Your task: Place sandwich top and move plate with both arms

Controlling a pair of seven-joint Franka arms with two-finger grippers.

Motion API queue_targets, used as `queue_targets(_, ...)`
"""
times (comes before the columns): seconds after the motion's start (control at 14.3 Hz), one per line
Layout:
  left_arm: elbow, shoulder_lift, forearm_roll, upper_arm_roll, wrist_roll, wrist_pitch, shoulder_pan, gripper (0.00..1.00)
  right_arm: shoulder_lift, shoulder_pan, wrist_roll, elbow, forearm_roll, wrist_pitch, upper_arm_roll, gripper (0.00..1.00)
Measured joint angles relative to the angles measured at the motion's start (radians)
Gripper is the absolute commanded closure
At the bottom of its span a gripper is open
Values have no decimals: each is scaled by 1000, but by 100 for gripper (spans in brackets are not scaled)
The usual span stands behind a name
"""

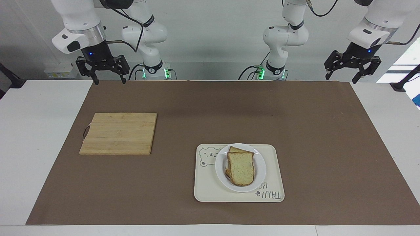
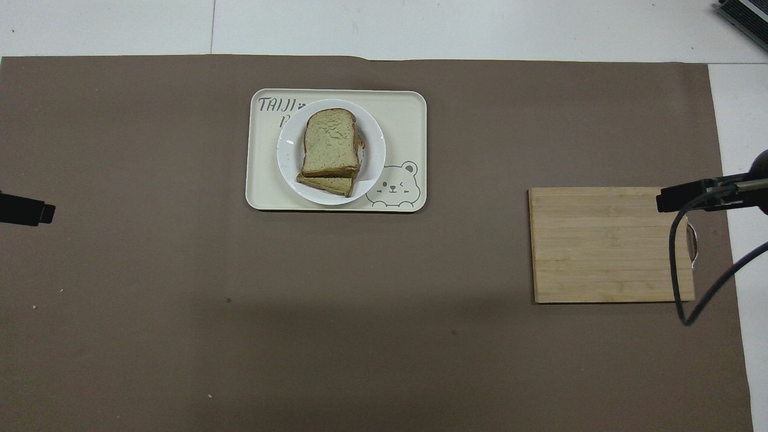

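- Right gripper (image 1: 105, 70) hangs raised over the board, at the right arm's end of the bench (image 1: 32, 147); its jaws stand wide apart and hold nothing. In the overhead view only its tip (image 2: 678, 198) shows, over the board's outer edge.
- Board (image 1: 119, 133), bamboo, lies flat on the mat toward the right arm's end, with nothing on it. A small handle shows on its outer short side.
- Tray (image 1: 210, 191), cream with a bear drawing and lettering, lies on the mat farther from the robots than the board and nearer the bench's middle, well apart from the board.
- Plate (image 1: 261, 168), round and white, sits on the tray, over part of the lettering and just beside the bear.
- Top slice (image 1: 241, 168) lies on the plate, stacked on another slice (image 1: 239, 150). The lower slice's edge pokes out on the side nearer the robots, so the two do not line up exactly. What lies between them I cannot tell.
- Left gripper (image 1: 353, 65) hangs raised over the mat's edge at the left arm's end, well apart from the tray; its jaws are wide apart and hold nothing. In the overhead view only its tip (image 2: 27, 211) shows at the frame's edge.
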Motion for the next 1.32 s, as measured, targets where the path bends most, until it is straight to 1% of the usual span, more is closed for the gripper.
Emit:
queue_targets(0.28,61,9,-3,2,-9,-76,0,0,-3,-5,0,-7,0,0,-1,0)
queue_targets(0.63,141,65,-14,4,-42,-97,0,0,-4,-5,0,-9,0,0,-1,0)
queue_targets(0.98,149,67,-14,8,-49,-107,24,0,-5,-5,0,-10,0,0,-1,0)
queue_targets(1.32,149,66,-14,7,-49,-106,26,0,-5,-5,0,-10,0,0,-1,0)
